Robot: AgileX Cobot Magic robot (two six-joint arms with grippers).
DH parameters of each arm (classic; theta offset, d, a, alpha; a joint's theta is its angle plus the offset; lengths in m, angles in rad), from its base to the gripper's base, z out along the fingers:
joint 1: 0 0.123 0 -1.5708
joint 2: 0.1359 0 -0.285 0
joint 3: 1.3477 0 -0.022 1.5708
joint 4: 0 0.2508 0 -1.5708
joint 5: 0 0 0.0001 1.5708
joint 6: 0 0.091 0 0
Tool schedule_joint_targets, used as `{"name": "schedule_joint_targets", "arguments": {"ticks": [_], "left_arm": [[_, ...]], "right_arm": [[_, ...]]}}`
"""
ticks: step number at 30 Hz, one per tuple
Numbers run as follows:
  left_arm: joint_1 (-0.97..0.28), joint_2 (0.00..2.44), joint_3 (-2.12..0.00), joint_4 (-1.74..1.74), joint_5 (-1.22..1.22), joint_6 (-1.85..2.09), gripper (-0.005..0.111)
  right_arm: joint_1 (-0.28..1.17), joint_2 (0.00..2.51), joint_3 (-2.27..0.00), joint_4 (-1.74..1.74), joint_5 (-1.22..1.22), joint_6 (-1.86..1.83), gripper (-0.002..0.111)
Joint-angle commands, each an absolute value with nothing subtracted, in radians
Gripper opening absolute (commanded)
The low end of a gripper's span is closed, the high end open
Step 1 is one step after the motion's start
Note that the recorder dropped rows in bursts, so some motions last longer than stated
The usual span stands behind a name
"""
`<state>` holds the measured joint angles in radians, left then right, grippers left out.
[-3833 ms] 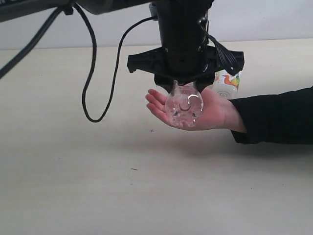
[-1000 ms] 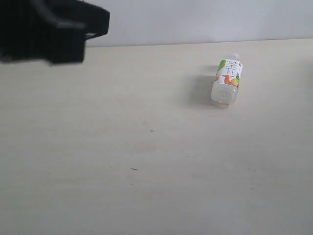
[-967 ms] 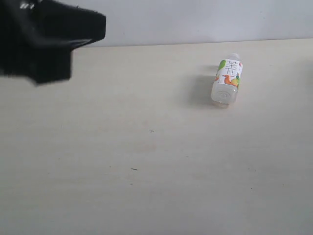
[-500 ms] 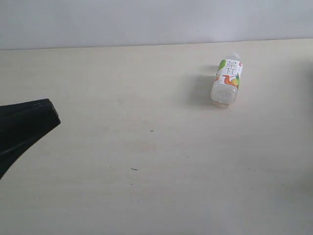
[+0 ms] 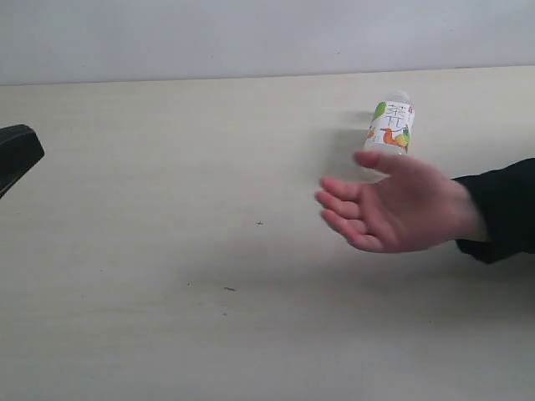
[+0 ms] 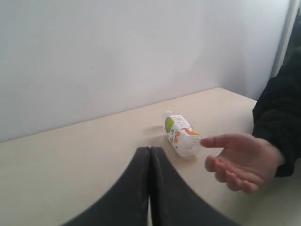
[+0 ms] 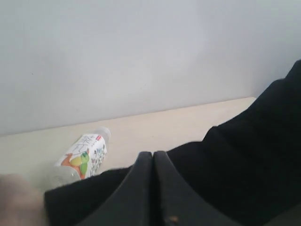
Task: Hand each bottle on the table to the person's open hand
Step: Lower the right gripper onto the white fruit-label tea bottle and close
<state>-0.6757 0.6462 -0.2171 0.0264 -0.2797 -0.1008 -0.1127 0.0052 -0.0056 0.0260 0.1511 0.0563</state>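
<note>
Pale beige tabletop fills most of the exterior view, faint grain, with a plain white wall behind its far edge. Black sleeve comes in from the right edge of the exterior view and takes up much of the right wrist view, just beyond the right jaws. The person's open hand sticks out of the sleeve, palm up and tipped toward the camera, fingers spread a little, slightly curled and pointing to view left; soft shadow on the tabletop under it. Left jaws seen in the left wrist view: two black fingers pressed flat together, nothing between them, aimed toward the hand and bottle but apart from both. Right jaws in the right wrist view: likewise pressed together, gripping nothing. A black part of the left arm pokes in at the left edge of the exterior view, well apart from the hand. White bottle with orange-green label lies on its side on the tabletop, right of centre near the far edge, white cap toward the wall, clear base toward the camera. It sits just behind the hand; the thumb tip overlaps its base in the exterior and left wrist views, and contact cannot be told. Two tiny dark specks sit on the bare tabletop left of the hand.
</note>
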Motion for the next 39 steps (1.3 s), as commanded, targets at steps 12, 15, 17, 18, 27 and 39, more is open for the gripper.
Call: {"name": "schedule_joint_targets", "arguments": {"ticks": [12,15,17,18,27,39], "left_arm": [[-0.668,0.641,-0.214,0.014,-0.267,-0.109,0.000],[-0.668,0.641,-0.214,0.014,-0.267,-0.109,0.000],[-0.668,0.641,-0.214,0.014,-0.267,-0.109,0.000],[-0.668,0.641,-0.214,0.014,-0.267,-0.109,0.000],[-0.668,0.641,-0.214,0.014,-0.267,-0.109,0.000],[-0.668,0.641,-0.214,0.014,-0.267,-0.109,0.000]], "right_arm": [[-0.116,0.008,-0.082,0.479,-0.320,0.279,0.000],[-0.116,0.129,-0.222,0.287,-0.320,0.421,0.000],[-0.116,0.251,-0.328,0.147,-0.291,0.518,0.000],[-0.116,0.328,-0.395,0.064,-0.251,0.565,0.000],[-0.086,1.022,-0.982,-0.193,0.181,0.617,0.000],[0.224,1.816,-1.711,-0.110,1.053,0.348,0.003]]}}
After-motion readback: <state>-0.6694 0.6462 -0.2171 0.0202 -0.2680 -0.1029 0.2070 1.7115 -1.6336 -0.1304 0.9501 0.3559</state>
